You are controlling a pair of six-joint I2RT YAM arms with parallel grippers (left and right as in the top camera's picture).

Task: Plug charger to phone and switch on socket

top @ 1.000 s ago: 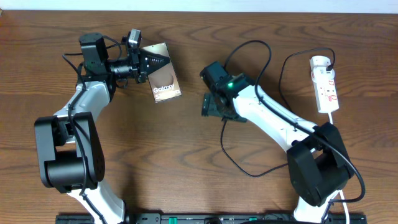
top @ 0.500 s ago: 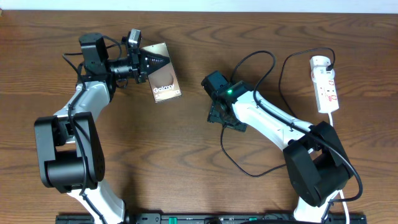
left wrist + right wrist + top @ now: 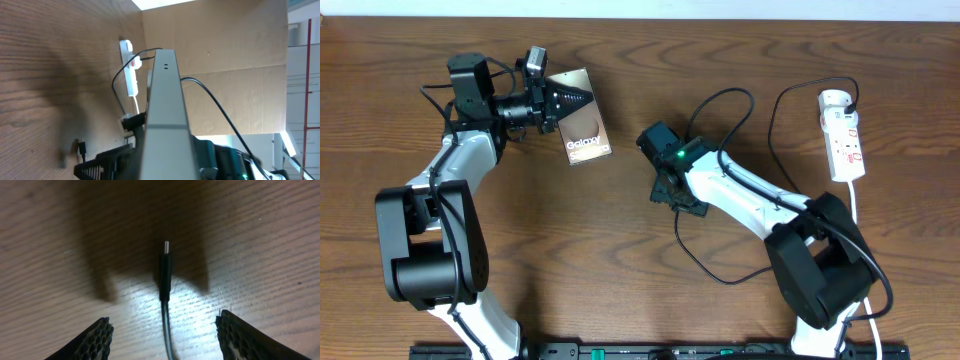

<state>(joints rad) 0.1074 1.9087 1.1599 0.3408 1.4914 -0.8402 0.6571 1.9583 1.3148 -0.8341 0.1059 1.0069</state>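
Charger (image 3: 165,267) tip lies flat on the table (image 3: 260,240), centred ahead of my right end effector (image 3: 162,322), jaws spread and empty, axis pointing straight away; my left end effector (image 3: 558,100), clenched on the phone (image 3: 588,135), sits well leftward

The left hand (image 3: 558,100) grips the phone (image 3: 588,135) by its edge. The right hand (image 3: 676,193) hangs over the charger (image 3: 772,128) cable on the desk (image 3: 610,260).

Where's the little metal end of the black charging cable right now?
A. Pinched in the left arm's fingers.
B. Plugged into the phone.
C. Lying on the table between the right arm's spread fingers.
C: the connector tip lies flat on the table, the right fingers apart on either side and not touching it.
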